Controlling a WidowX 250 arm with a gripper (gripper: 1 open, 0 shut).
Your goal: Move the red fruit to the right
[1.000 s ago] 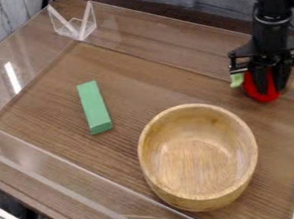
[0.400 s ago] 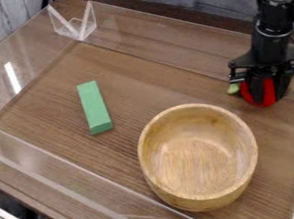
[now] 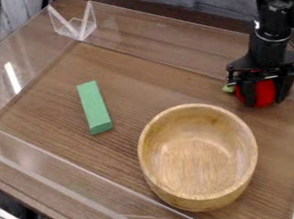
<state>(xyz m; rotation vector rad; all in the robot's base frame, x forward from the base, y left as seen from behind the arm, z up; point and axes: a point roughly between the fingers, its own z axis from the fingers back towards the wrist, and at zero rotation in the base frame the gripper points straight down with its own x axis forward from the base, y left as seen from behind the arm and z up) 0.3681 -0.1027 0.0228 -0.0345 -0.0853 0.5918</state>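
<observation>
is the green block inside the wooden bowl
No, the green block lies on the table to the left of the wooden bowl, outside its rim.

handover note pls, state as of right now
Gripper: black gripper is low over the small round red toy fruit, fingers around it; can't tell from this view if it is gripping.
Fruit: at the right side of the table, up and to the right of the round wooden bowl.
Done: gripper has reached the fruit.
Left: probably grip the fruit, move it to the right, release, then lift clear.
</observation>
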